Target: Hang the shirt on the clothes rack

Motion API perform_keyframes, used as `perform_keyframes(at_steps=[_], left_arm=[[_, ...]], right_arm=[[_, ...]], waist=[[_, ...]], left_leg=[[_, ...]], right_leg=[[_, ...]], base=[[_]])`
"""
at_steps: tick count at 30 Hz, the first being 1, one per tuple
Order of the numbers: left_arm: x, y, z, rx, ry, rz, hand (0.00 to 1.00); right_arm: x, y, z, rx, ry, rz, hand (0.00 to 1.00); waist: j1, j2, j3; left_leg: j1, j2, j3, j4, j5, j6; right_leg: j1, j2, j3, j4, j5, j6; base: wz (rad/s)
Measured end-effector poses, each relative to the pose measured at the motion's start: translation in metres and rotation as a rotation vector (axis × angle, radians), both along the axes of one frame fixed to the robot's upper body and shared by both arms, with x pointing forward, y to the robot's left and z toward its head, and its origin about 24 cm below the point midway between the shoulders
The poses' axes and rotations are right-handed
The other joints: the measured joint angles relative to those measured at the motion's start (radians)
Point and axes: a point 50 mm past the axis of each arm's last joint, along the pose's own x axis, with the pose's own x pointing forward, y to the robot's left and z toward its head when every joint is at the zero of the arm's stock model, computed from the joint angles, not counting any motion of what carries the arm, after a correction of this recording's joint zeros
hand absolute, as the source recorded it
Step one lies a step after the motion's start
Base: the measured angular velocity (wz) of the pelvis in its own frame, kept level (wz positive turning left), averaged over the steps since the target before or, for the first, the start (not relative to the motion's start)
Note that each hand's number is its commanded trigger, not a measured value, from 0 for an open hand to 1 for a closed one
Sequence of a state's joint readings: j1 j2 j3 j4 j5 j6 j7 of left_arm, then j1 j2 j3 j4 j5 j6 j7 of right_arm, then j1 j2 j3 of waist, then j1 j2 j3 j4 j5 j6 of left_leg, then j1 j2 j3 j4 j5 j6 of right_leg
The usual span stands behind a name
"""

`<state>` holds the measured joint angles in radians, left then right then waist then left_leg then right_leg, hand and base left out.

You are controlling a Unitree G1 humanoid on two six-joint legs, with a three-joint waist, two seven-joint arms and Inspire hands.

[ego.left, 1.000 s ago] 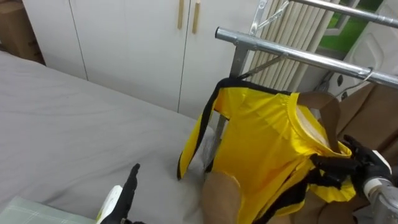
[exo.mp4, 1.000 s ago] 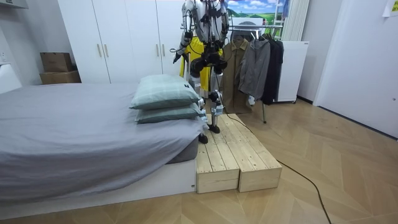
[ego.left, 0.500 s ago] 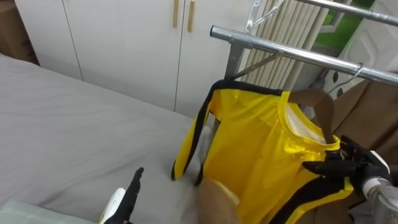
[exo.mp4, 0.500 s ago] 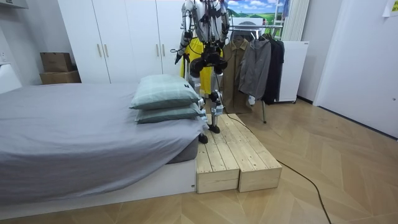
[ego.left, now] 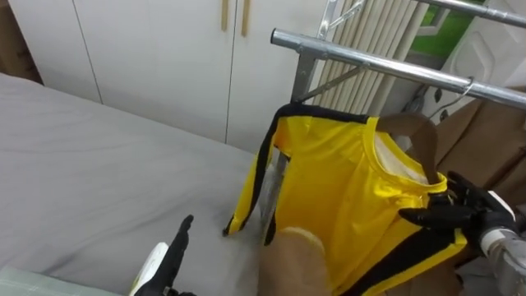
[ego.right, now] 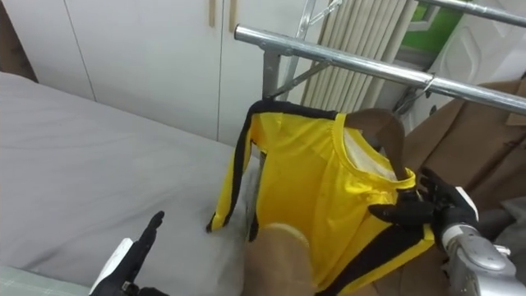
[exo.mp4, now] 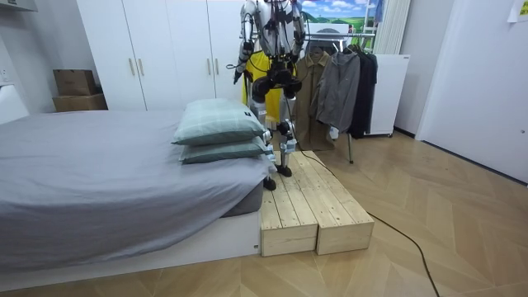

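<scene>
- The yellow shirt [ego.left: 345, 189] is touched at its shoulder edge by the open fingers of the right robot hand [ego.left: 464, 210], and it is spread out to that hand's left.
- The rail [ego.left: 370, 64] lies above the hand, and the shirt's hanger is already hooked on it.
- Moving the right hand away from the hung shirt is called for next; the shirt's hanger hook can be made out.
- The left robot hand [ego.left: 168, 255] is held empty and straight-fingered over the bed [ego.left: 99, 164].

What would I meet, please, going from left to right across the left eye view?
left hand → yellow shirt with black trim → right hand, open beside that shirt
</scene>
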<state>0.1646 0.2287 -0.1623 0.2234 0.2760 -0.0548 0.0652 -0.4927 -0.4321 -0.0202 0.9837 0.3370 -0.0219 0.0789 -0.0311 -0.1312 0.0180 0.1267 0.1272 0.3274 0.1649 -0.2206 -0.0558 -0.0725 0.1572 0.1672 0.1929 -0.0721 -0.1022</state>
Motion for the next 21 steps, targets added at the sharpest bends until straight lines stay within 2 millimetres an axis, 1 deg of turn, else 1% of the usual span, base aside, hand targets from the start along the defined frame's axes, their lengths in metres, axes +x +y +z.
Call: perform_keyframes(at_steps=[3, 7, 9, 13, 15, 17, 19, 21], left_arm=[[0.0, 0.0, 0.0, 0.0, 0.005, -0.008, 0.0], [0.0, 0.003, 0.0, 0.008, 0.005, -0.008, 0.0], [0.0, 0.004, 0.001, 0.015, 0.005, -0.008, 0.0], [0.0, 0.005, 0.001, 0.019, 0.002, -0.009, 0.0], [0.0, 0.005, 0.002, 0.024, -0.006, -0.007, 0.0], [0.001, 0.005, 0.004, 0.026, -0.022, 0.001, 0.0], [0.001, 0.004, 0.006, 0.022, -0.04, 0.003, 0.0], [0.002, 0.005, 0.007, 0.023, -0.059, 0.02, 0.0]], right_arm=[[0.002, 0.0, 0.005, -0.029, -0.012, 0.014, 0.0], [0.005, 0.0, 0.01, -0.05, -0.033, 0.015, 0.0], [0.008, 0.0, 0.02, -0.083, -0.071, 0.011, 0.0], [0.014, -0.002, 0.04, -0.152, -0.139, 0.006, 0.0], [0.018, 0.002, 0.053, -0.201, -0.194, 0.011, 0.0], [0.021, 0.005, 0.062, -0.216, -0.241, 0.008, 0.0], [0.021, 0.006, 0.067, -0.238, -0.272, -0.006, 0.0], [0.019, 0.008, 0.071, -0.31, -0.293, 0.0, 0.0]], waist=[[-0.016, -0.001, -0.0001], [-0.023, -0.002, -0.0013], [-0.022, -0.002, -0.0014], [-0.027, 0.0, -0.0023], [-0.042, 0.001, -0.0031], [-0.056, 0.003, -0.0041], [-0.07, 0.006, -0.0057], [-0.077, 0.011, -0.0085]], left_leg=[[-0.001, -0.001, 0.002, 0.001, 0.0, 0.0], [-0.007, -0.001, 0.008, 0.003, 0.0, 0.0], [-0.015, -0.002, 0.015, 0.003, 0.0, 0.0], [-0.016, -0.001, 0.025, 0.006, 0.0, 0.0], [-0.013, -0.001, 0.03, 0.007, 0.0, 0.0], [-0.011, 0.0, 0.031, 0.007, 0.0, 0.0], [-0.01, -0.001, 0.031, 0.007, 0.0, 0.0], [-0.01, -0.001, 0.031, 0.008, 0.0, 0.0]], right_leg=[[-0.002, 0.0, 0.003, 0.001, 0.0, 0.0], [-0.013, 0.002, 0.013, 0.008, 0.0, 0.0], [-0.032, 0.004, 0.021, 0.019, 0.0, 0.0], [-0.034, 0.007, 0.026, 0.022, 0.0, 0.0], [-0.033, 0.007, 0.026, 0.024, 0.0, 0.0], [-0.032, 0.007, 0.026, 0.026, 0.0, 0.0], [-0.031, 0.006, 0.025, 0.027, 0.0, 0.0], [-0.032, 0.006, 0.024, 0.028, 0.0, 0.0]], base=[[-0.02], [-0.08], [-0.13], [-0.05], [0.0], [0.0], [0.0], [0.0]])
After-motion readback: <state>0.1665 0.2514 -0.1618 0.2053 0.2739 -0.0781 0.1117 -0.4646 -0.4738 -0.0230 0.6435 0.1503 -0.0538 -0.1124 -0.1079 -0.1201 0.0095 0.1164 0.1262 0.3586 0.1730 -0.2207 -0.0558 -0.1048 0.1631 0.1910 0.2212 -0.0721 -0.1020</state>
